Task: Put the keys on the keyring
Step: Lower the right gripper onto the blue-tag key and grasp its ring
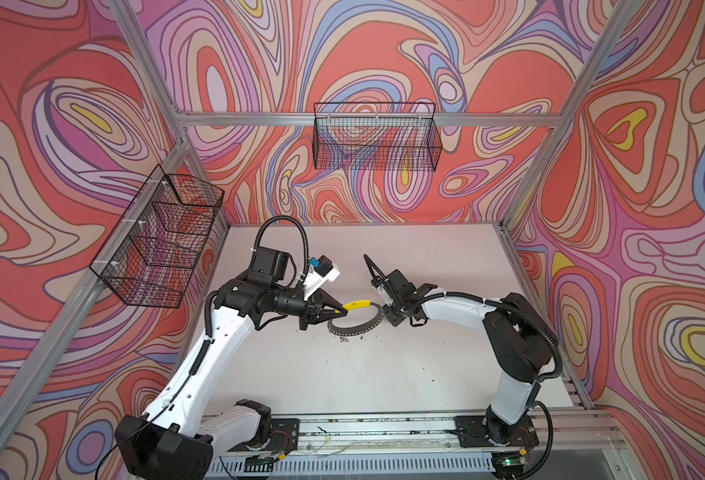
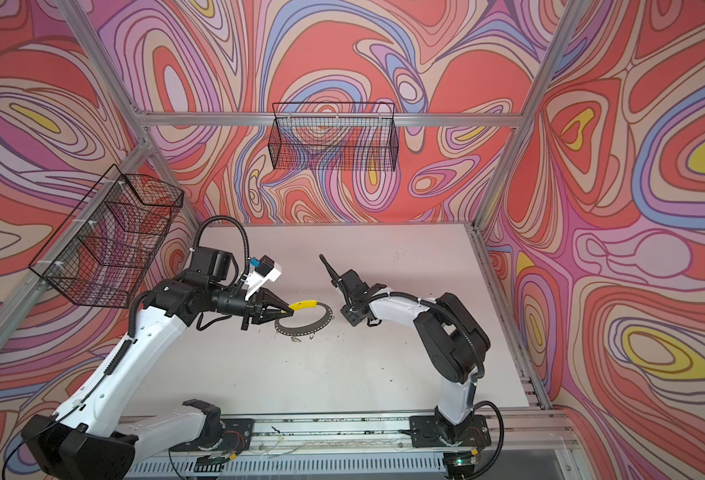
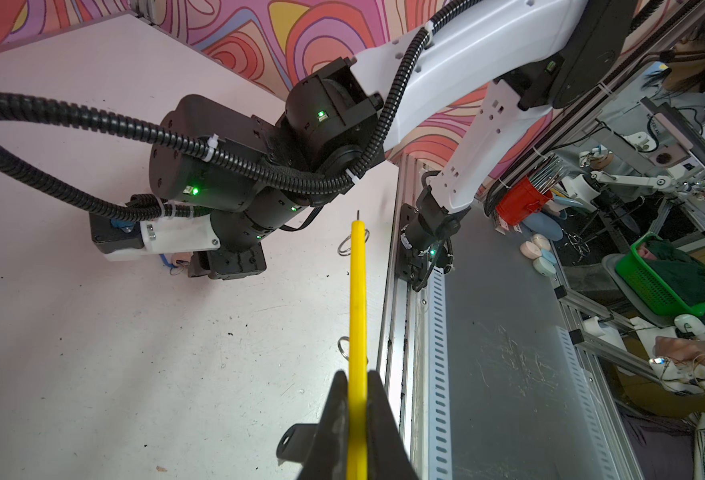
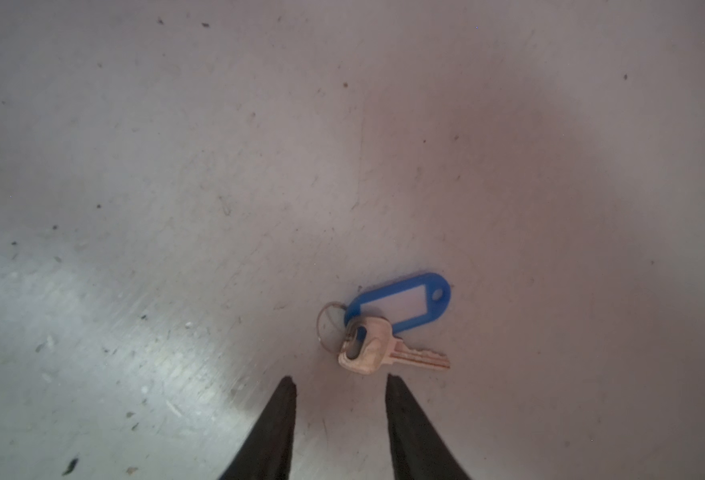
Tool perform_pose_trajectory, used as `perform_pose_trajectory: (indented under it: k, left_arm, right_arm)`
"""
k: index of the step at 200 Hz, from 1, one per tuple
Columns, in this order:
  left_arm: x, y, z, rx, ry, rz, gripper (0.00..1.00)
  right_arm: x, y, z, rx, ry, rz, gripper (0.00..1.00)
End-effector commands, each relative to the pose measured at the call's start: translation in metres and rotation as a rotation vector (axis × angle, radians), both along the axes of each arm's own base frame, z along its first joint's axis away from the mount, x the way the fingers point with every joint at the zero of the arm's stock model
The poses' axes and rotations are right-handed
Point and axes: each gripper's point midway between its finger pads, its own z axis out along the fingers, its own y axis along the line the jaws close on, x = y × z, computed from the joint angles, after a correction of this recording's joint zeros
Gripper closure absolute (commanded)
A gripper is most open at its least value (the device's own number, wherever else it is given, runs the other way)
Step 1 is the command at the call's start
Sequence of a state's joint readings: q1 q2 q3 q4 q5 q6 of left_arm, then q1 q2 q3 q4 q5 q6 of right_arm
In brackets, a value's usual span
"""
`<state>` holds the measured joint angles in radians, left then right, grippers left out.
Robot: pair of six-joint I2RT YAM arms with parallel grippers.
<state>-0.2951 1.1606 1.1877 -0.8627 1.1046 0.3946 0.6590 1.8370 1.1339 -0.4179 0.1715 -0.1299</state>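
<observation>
Top views both show the left fingers (image 1: pixel 329 309) clamped shut on the yellow segment (image 1: pixel 357 305) of the keyring (image 1: pixel 361 329), which they hold near the middle of the desk (image 1: pixel 342 395). Only small wire rings (image 1: pixel 344 340) hang from the hoop, and no key is on it. The right fingers (image 1: pixel 373 272) reach toward the desk near the hoop's far side. No key can be made out from up here.

Left wrist view: the left fingers (image 3: pixel 334 399) pinch the yellow segment (image 3: pixel 358 291) edge-on, with two wire rings (image 3: pixel 352 243) dangling beside it.

Right wrist view: the right fingers (image 4: pixel 284 407) stand parted with nothing between them, poised just short of a silver key (image 4: pixel 384 349). It lies flat on the desk with its blue tag (image 4: pixel 400 303) and its own split ring (image 4: pixel 329 324). The black-tagged key shows only by its tag, low in the left wrist view.

I judge the task barely begun: the hoop is held ready, but this key is not yet grasped. It must be picked up and threaded on, and then the second key as well.
</observation>
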Motion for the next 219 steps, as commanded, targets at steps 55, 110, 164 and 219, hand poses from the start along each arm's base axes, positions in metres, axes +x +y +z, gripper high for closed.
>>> perform_pose_trajectory:
  k: [55, 110, 164, 219]
  left_arm:
    - [-0.003, 0.0, 0.001, -0.008, -0.028, -0.007, 1.0]
    - [-0.004, 0.002, 0.0, 0.002, -0.037, 0.003, 1.0]
    - [-0.003, 0.002, 0.0, 0.003, -0.038, 0.006, 1.0]
    - [-0.002, 0.003, -0.002, 0.009, -0.033, 0.018, 1.0]
  right_arm:
    - [0.009, 0.005, -0.004, -0.044, -0.06, 0.032, 0.66]
    - [0.011, 0.008, -0.012, -0.061, -0.049, 0.051, 0.67]
    - [0.012, 0.006, -0.016, -0.076, -0.057, 0.05, 0.72]
    - [0.018, 0.007, -0.017, -0.081, -0.079, 0.04, 0.88]
